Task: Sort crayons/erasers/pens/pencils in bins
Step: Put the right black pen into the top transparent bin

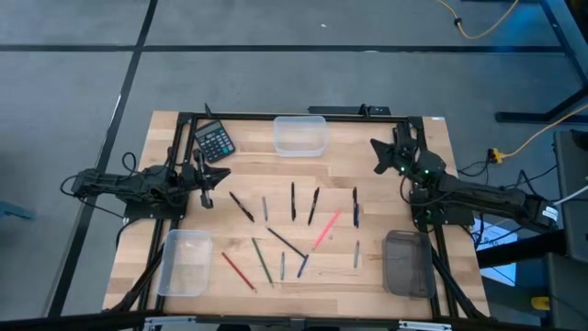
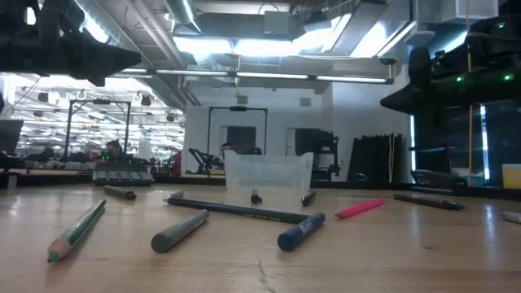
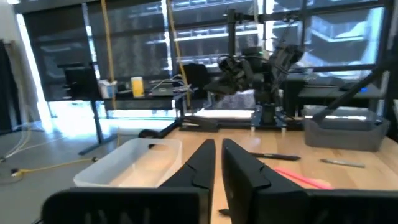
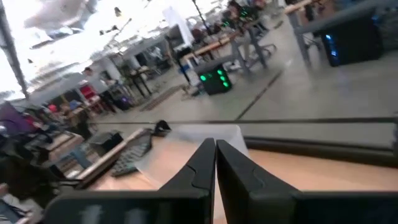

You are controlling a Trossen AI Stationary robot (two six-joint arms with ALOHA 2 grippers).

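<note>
Both pincers closed and empty — left pincer (image 1: 206, 197) nearest the scattered pencils (image 1: 294, 230) mid-bench, bins (image 1: 300, 135) around them. Best approach: open wide, descend squarely across one stick — avoiding neighbours.

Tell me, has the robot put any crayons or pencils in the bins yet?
Not yet. All three bins look empty, and the sticks lie scattered on the table. The left gripper and right gripper are shut and hold nothing. All the sorting is left.
</note>
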